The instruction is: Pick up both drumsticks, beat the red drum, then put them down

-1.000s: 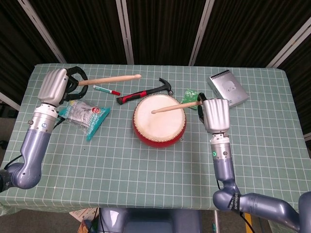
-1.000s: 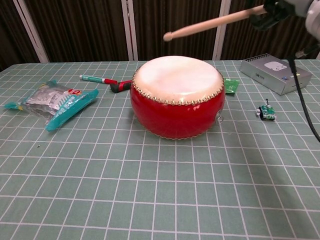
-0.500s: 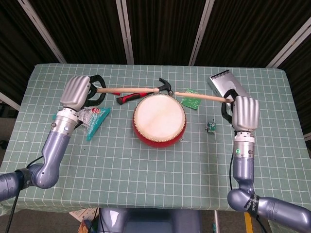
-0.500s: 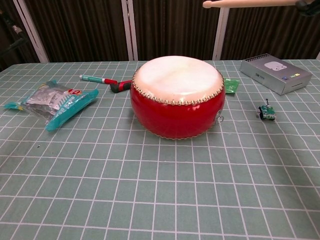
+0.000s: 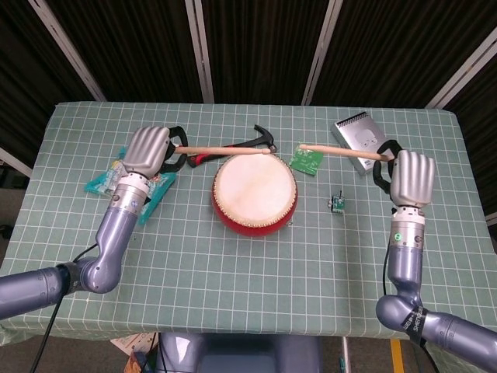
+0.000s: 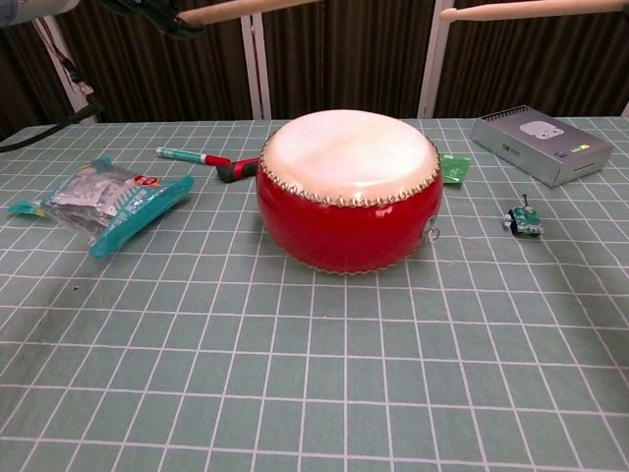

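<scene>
Left hand (image 5: pixel 147 149) grips its drumstick (image 5: pixel 221 148), tip nearer the red drum (image 5: pixel 255 190); right hand (image 5: pixel 412 178) fingers grip the other drumstick (image 5: pixel 342 152), which sticks out far to the left.

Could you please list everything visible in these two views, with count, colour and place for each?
drum: one, red with a pale skin, centre of the table.
drumsticks: two, light wood, both raised; left drumstick over the drum's far left rim, right drumstick to the drum's far right.
hammer: one, black head, red-black handle, behind the drum.
pen: one, green and red, left of the hammer handle.
snack packet: one, teal, table's left.
green card: one, right behind the drum.
grey box: one, far right.
small toy: one, green, right of the drum.
table: one, green checked cloth.
left hand: silver, grips the left drumstick.
right hand: silver, grips the right drumstick.
</scene>
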`<state>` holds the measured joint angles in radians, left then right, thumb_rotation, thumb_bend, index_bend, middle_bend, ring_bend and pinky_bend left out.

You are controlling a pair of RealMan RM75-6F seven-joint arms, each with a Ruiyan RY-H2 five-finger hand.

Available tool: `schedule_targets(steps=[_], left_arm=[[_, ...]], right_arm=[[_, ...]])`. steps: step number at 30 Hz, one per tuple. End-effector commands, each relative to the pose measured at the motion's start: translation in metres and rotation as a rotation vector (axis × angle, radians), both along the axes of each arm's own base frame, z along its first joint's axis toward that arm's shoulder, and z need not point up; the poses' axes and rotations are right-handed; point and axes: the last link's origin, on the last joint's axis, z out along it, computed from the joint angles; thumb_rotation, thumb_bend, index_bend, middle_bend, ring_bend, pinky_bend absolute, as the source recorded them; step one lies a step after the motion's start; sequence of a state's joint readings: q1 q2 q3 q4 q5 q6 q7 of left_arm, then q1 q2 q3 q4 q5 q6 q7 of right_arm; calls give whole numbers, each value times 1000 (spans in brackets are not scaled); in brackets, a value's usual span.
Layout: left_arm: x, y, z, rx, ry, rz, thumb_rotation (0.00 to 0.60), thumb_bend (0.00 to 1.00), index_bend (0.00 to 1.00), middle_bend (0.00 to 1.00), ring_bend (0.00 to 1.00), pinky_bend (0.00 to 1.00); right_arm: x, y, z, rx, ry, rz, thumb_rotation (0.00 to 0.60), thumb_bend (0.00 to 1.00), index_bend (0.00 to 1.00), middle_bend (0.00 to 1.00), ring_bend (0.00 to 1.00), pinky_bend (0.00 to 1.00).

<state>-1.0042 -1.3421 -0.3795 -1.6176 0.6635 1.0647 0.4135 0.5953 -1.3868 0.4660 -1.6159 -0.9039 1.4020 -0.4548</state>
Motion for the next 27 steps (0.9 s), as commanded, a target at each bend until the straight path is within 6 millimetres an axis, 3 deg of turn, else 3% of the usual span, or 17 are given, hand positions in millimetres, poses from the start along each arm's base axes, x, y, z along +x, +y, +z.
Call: schedule_targets(steps=[1, 7, 10, 12, 15, 21, 27], left_arm=[[-3, 8, -28, -56, 159, 33, 600, 509, 779, 1000, 1000, 1000], [-16, 11, -59, -204, 544, 139, 600, 509, 781, 1000, 1000, 1000], [-9, 10, -66, -277, 721, 252, 600, 509, 782, 1000, 1000, 1000], [0, 11, -66, -287, 728, 298, 600, 509, 782, 1000, 1000, 1000], [12, 15, -61, -284, 618, 323, 600, 509, 781, 1000, 1000, 1000], [35, 13, -24, -158, 208, 216, 600, 509, 781, 1000, 1000, 1000], [28, -4, 9, -56, 18, 112, 600, 509, 781, 1000, 1000, 1000]], right_arm=[[-7, -1, 2, -3, 12, -12, 600, 610, 948, 1000, 1000, 1000], [-18, 0, 1, 5, 13, -34, 600, 609, 948, 1000, 1000, 1000], [-23, 1, 3, 4, 13, -43, 600, 609, 948, 1000, 1000, 1000], [-24, 2, 4, 4, 12, -44, 600, 609, 948, 1000, 1000, 1000], [-25, 4, 7, -2, 15, -43, 600, 609, 948, 1000, 1000, 1000], [-22, 11, 10, -7, 22, -28, 600, 610, 948, 1000, 1000, 1000], [-14, 18, 11, -14, 22, 2, 600, 610, 948, 1000, 1000, 1000]])
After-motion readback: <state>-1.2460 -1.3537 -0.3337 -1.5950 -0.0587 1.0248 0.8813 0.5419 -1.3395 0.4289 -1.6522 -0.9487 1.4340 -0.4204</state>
